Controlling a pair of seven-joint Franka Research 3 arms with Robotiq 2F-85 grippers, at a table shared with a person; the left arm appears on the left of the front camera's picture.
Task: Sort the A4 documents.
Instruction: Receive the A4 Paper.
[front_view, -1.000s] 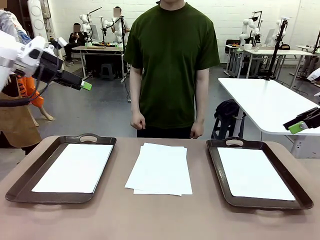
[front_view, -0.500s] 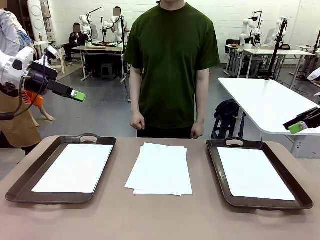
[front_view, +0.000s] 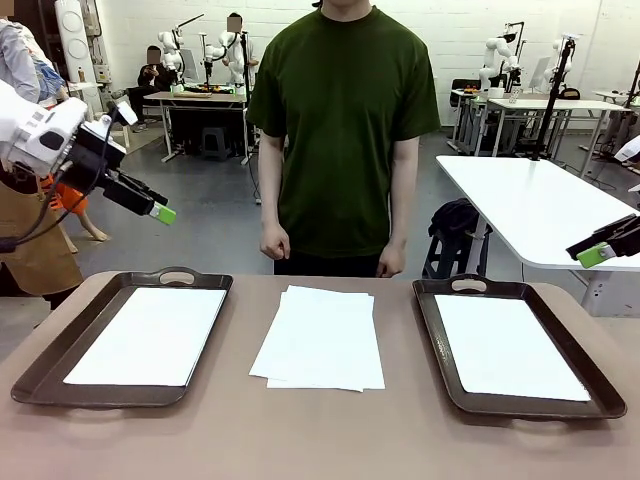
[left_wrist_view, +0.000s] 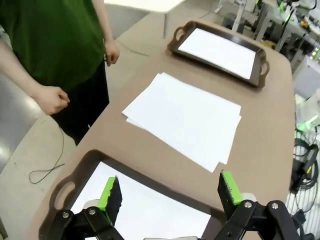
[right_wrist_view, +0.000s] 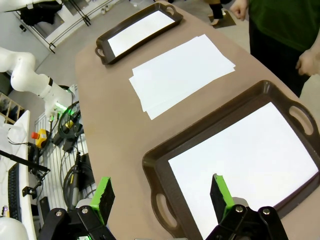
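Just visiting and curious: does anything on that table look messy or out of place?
Only the middle stack of A4 documents is loosely fanned, edges and corners not lined up. The sheets in the left tray and right tray lie flat. Nothing looks spilled or torn.

No text, label, brand, number or sign can be read in any view. The A4 documents (front_view: 318, 338) show only plain white faces. That holds for the loose pile at the centre of the frame and for the sheets lying in the lower-left tray (front_view: 55, 365) and the lower-right tray (front_view: 438, 340). Anything printed on the equipment in the background is too small and blurred to make out.
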